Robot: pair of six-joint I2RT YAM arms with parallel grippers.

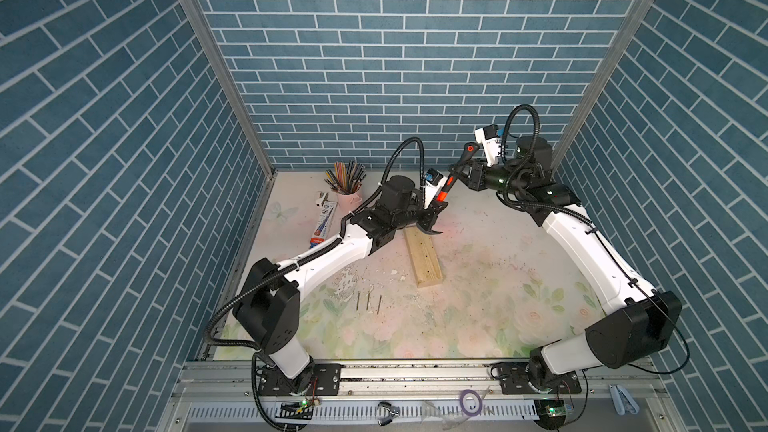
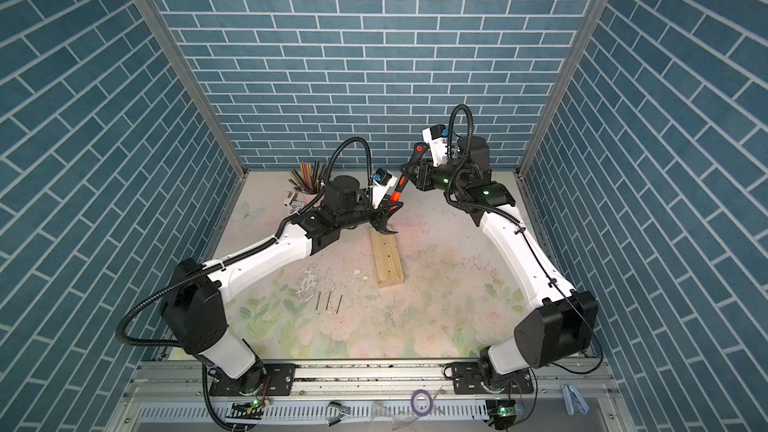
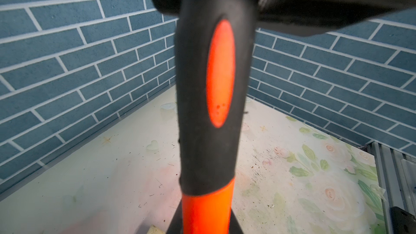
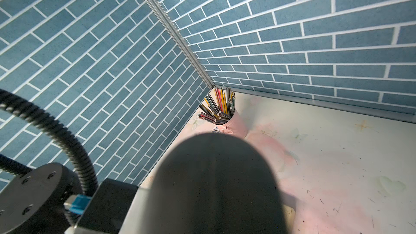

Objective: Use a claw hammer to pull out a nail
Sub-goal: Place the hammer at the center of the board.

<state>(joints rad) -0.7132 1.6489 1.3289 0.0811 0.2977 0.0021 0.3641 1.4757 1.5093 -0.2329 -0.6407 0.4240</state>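
Observation:
The claw hammer (image 1: pixel 444 193) is held tilted over the far end of a pale wooden block (image 1: pixel 424 259). Its dark head and claw (image 1: pixel 432 229) are in the air, well above the block. My left gripper (image 1: pixel 437 206) is shut on the orange shaft just above the head, and in the left wrist view its dark fingers (image 3: pixel 177 221) flank that shaft (image 3: pixel 206 210). My right gripper (image 1: pixel 457 172) is shut on the black handle below the red dot (image 1: pixel 470 148). The black handle (image 4: pixel 211 187) fills the lower middle of the right wrist view. The nail is hidden; none shows in the block.
Three loose nails (image 1: pixel 368 301) lie on the floral table in front of the block, beside a patch of white flakes (image 1: pixel 345 284). A pink cup of coloured pencils (image 1: pixel 347 184) and a flat package (image 1: pixel 324 222) stand at the back left. Blue brick walls close three sides.

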